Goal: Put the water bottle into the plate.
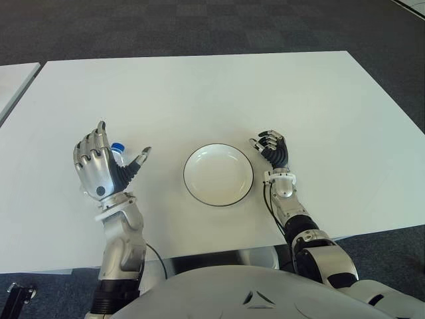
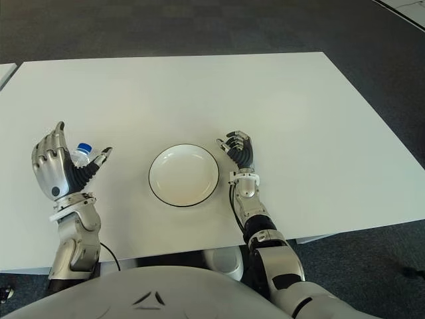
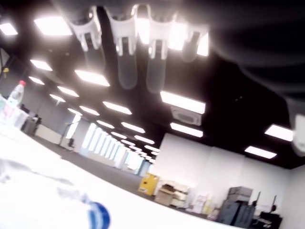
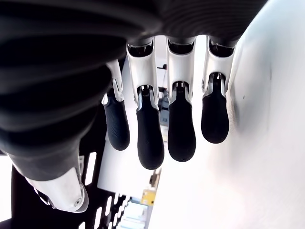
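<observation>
The water bottle (image 1: 119, 151) shows only its blue cap and clear neck behind my raised left hand (image 1: 123, 138), on the white table (image 1: 199, 93) left of the plate. That hand is open, with the bottle top between spread fingers (image 1: 89, 149) and thumb; I cannot tell whether they touch. In the left wrist view the fingers (image 3: 126, 57) are stretched out and the blue cap (image 3: 97, 215) sits apart from them. The white plate (image 1: 218, 174) with a dark rim lies in front of me with nothing in it. My right hand (image 1: 272, 147) shows just right of the plate, fingers loosely bent, holding nothing.
The table's front edge runs close below the plate. A second white table corner (image 1: 13, 76) stands at the far left across a gap. Dark carpet (image 1: 199, 26) lies beyond the far edge.
</observation>
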{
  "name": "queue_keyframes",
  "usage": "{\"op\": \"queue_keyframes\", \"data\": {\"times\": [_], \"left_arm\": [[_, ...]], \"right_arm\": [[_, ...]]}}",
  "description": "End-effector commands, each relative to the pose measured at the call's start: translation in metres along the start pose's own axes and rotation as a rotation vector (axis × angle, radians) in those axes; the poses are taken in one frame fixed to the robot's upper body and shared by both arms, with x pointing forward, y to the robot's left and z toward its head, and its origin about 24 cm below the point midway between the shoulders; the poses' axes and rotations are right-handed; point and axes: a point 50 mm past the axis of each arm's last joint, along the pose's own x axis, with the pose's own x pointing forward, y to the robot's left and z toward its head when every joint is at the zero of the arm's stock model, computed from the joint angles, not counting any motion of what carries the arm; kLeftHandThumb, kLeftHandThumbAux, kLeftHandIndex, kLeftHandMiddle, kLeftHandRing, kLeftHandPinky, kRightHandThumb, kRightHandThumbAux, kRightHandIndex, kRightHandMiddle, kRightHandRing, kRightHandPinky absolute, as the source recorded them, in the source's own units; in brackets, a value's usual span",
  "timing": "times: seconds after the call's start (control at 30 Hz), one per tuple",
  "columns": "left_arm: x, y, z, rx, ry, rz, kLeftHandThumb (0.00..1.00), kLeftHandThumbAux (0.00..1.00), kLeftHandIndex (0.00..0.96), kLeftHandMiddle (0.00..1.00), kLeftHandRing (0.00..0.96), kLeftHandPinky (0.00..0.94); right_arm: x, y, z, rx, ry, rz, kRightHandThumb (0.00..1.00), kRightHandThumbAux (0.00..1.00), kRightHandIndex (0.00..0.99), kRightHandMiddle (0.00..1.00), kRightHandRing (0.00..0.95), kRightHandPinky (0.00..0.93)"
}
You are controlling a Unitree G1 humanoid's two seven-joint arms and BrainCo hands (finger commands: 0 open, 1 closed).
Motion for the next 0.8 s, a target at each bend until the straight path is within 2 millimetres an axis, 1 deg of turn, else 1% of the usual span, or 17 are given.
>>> {"op": "queue_keyframes", "data": {"times": [0.03,0.23,0.27,0.63,0.8], "left_arm": [[0.002,-0.007,-0.002,0.063,0.062,-0.068,0.536,0.260,0.000,0.000,0.000,0.000],[0.005,-0.015,-0.005,0.112,0.095,-0.113,0.557,0.212,0.000,0.000,0.000,0.000],[0.007,-0.019,-0.007,0.122,0.103,-0.130,0.557,0.208,0.000,0.000,0.000,0.000],[0.009,-0.039,-0.016,0.182,0.141,-0.246,0.544,0.190,0.000,0.000,0.000,0.000],[0.011,-0.054,-0.023,0.219,0.161,-0.311,0.545,0.191,0.000,0.000,0.000,0.000]], "right_arm": [[-0.005,0.002,-0.007,-0.002,0.044,0.006,0.708,0.728,0.433,0.618,0.631,0.631],[-0.005,0.002,-0.008,0.003,0.043,0.004,0.708,0.728,0.433,0.619,0.629,0.632],[-0.005,0.002,-0.007,0.002,0.041,0.004,0.708,0.728,0.433,0.619,0.629,0.632],[-0.005,0.002,-0.006,-0.004,0.035,0.002,0.707,0.728,0.433,0.617,0.630,0.629],[-0.005,0.001,-0.007,-0.003,0.034,0.002,0.707,0.729,0.434,0.618,0.633,0.633]]}}
